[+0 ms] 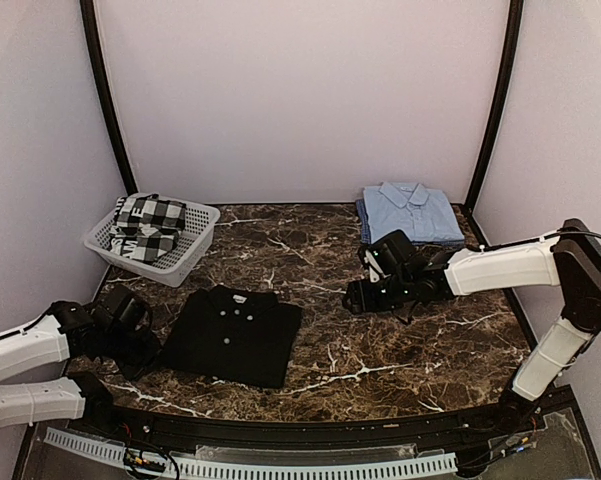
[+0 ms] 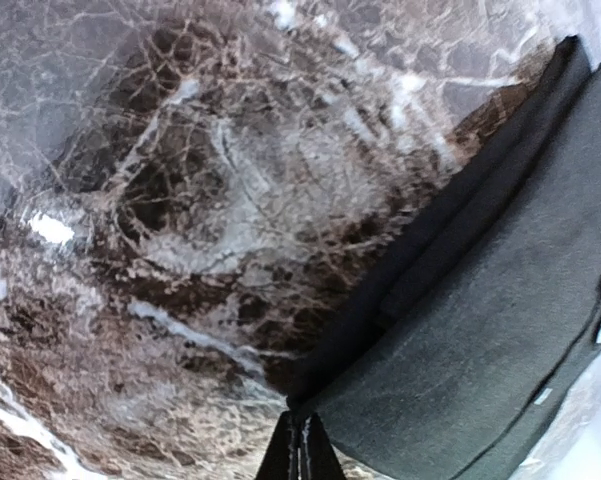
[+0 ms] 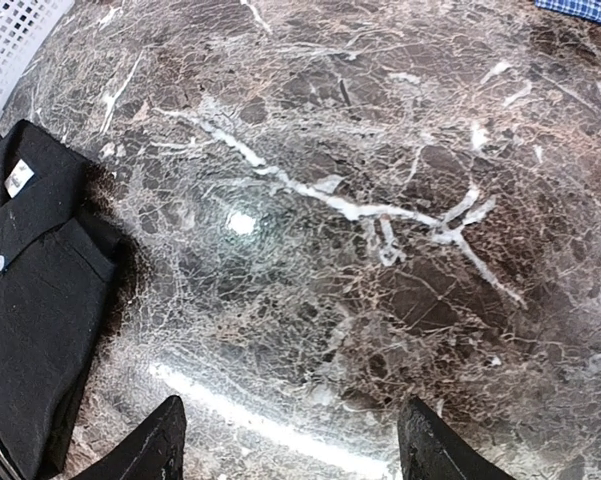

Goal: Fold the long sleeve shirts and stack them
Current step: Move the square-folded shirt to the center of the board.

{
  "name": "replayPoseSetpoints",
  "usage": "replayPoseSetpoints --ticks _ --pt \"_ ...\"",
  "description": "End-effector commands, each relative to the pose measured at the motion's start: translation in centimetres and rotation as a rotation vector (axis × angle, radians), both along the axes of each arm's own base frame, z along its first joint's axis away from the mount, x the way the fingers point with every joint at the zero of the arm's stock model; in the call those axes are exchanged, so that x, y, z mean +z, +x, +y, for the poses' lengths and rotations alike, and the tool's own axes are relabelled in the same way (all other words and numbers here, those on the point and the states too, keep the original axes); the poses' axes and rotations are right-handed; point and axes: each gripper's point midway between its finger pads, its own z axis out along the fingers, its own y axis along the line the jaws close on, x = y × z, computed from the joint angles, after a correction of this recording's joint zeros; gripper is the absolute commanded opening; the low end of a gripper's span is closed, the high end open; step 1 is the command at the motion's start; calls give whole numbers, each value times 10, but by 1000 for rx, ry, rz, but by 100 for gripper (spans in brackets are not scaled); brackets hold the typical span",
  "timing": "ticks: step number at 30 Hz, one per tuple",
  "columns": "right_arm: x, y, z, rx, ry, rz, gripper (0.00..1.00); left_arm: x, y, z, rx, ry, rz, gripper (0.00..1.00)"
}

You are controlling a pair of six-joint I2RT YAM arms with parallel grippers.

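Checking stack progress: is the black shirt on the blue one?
No, black shirt lies front left on the table, apart from the blue shirt back right.

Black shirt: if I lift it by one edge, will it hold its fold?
Probably not: the black shirt is soft folded cloth and would likely droop and unfold. Its layers lie loose at the edge. It looks light, so may slide on the glossy table.

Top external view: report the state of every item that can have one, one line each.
black shirt: folded, buttoned, flat on the table.
light blue shirt: folded, collar up, at the far right; not stacked with the black one.
basket: holds a checked cloth.
left gripper: shut, at the black shirt's edge.
right gripper: open, empty, over the table.
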Motion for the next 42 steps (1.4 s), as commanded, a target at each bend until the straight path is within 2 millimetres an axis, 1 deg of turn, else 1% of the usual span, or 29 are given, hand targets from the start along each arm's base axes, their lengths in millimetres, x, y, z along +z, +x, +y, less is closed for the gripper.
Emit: replayPoseSetpoints --ticks 1,2,3,4,5,6,7,8,9,10,11,12,14,17,18,19,22,23,24,25,26,27,28,32,36,40,42 --pt "22 12 -5 -26 6 -68 69 1 -5 12 79 24 11 11" --pt "24 14 -5 -29 3 -73 69 4 -4 13 72 33 8 15" --pt "25 14 -6 -32 0 -75 69 11 0 13 70 40 -12 23" --pt "27 15 -6 -35 -1 -78 69 13 0 15 56 56 -15 28" --pt "28 16 -6 -37 -1 -81 69 22 6 18 57 73 -46 40" --pt "30 16 -6 -39 -2 -83 69 28 11 22 38 106 -80 46" --pt "31 17 -6 -42 -4 -86 69 41 18 21 26 110 -121 57" --pt "33 18 -7 -45 -5 -89 69 48 23 25 0 151 -158 62" --pt "34 19 -7 -49 -10 -91 70 62 31 24 -10 155 -197 72" --pt "34 20 -8 -54 -15 -91 70 69 38 24 -52 184 -236 78" --pt "34 22 -8 -56 -21 -93 69 82 46 21 -76 185 -279 81" --pt "35 24 -9 -62 -30 -96 70 88 52 18 -124 209 -309 86" --pt "35 29 -10 -74 -50 -102 70 104 66 8 -205 221 -371 90" --pt "35 41 -14 -102 -73 -107 70 123 86 -10 -329 231 -454 91" --pt "35 46 -15 -113 -81 -108 70 126 88 -14 -351 225 -465 91" --pt "33 53 -18 -131 -92 -106 70 132 96 -19 -381 232 -493 91" --pt "28 73 -24 -179 -122 -100 70 146 109 -36 -452 210 -553 92" --pt "31 82 -24 -195 -125 -106 69 147 115 -42 -476 212 -571 92" --pt "25 89 -26 -211 -144 -100 69 154 119 -48 -496 197 -591 92" --pt "23 96 -27 -223 -157 -102 69 154 123 -56 -529 188 -602 92" --pt "21 103 -29 -241 -172 -105 69 160 127 -60 -541 182 -620 92" --pt "18 110 -31 -256 -191 -106 69 161 132 -66 -570 180 -629 92" --pt "16 118 -32 -267 -199 -104 69 166 136 -70 -581 175 -644 93" --pt "7 144 -37 -318 -231 -99 69 169 150 -88 -656 167 -672 93" --pt "-3 170 -48 -386 -257 -91 68 173 158 -105 -701 124 -706 93" --pt "-18 192 -59 -451 -267 -60 67 173 161 -116 -735 82 -725 93" --pt "-18 199 -63 -481 -260 -60 67 173 162 -120 -752 75 -729 93"
